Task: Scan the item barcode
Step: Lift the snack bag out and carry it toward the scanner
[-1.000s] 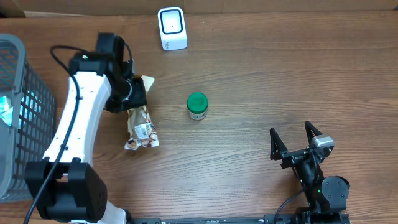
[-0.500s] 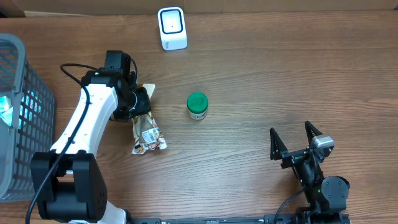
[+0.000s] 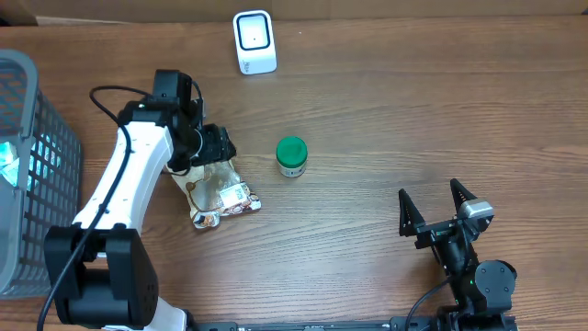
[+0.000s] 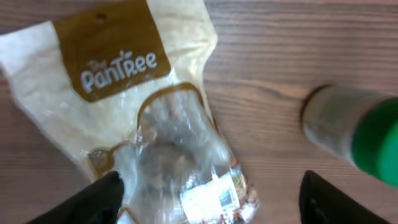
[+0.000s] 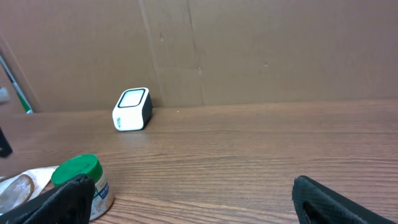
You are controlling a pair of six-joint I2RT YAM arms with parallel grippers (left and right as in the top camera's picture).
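Lying flat on the table, the pouch sits just nearside of the left gripper, fingers spread apart, clear of it; the right gripper gapes too.

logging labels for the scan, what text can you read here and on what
"PanTRee": brown panel of the snack bag.
The small word above it: too blurred.
The white sticker on the bag: too small to read.
The jar label: unreadable.
The scanner: no text visible.

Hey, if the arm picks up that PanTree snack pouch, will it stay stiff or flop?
Probably floppy: the pouch is thin crinkled film lying flat. Likely light: its contents look small through the clear window. Glossy film may slip.
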